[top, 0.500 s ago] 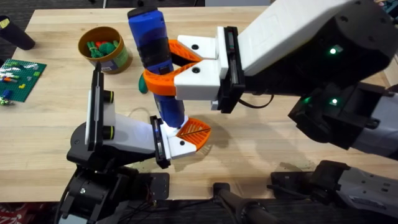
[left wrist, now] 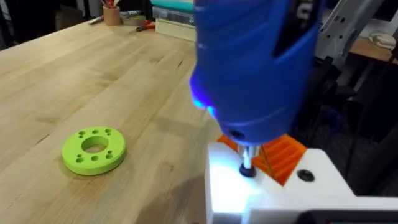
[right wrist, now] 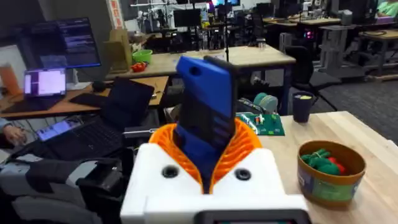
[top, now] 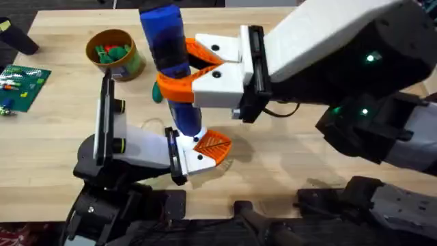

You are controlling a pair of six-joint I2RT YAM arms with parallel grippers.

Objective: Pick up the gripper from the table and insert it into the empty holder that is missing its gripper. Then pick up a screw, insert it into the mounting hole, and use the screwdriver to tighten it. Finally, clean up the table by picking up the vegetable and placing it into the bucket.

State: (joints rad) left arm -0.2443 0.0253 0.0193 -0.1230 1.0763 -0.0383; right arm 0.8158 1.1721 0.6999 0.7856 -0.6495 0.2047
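Observation:
My right gripper (top: 179, 70) is shut on the blue screwdriver (top: 171, 61), its ribbed orange fingers clamping the body about the middle. The screwdriver stands nearly upright. Its tip rests on a screw (left wrist: 247, 168) in the white holder (top: 190, 158) at the end of my left arm, where my left gripper (top: 196, 153) is. The orange ribbed gripper (top: 213, 145) sits in that holder, beside the bit. A light at the tool's nose glows on the holder (left wrist: 249, 193). The yellow-olive bucket (top: 126, 67) with green and orange pieces stands at the table's (top: 287, 150) far left. A green piece (top: 156, 95) peeks out beside the lower orange finger.
A lime-green disc with holes (left wrist: 93, 149) lies flat on the wood near the holder. A green brick baseplate (top: 20, 78) and a dark object (top: 17, 37) sit at the far left edge. The right arm's bulky white body (top: 328, 48) spans the right half of the table.
The right gripper and screwdriver have shifted slightly toward the far side, the tool standing a little more upright. The tip stays at the holder.

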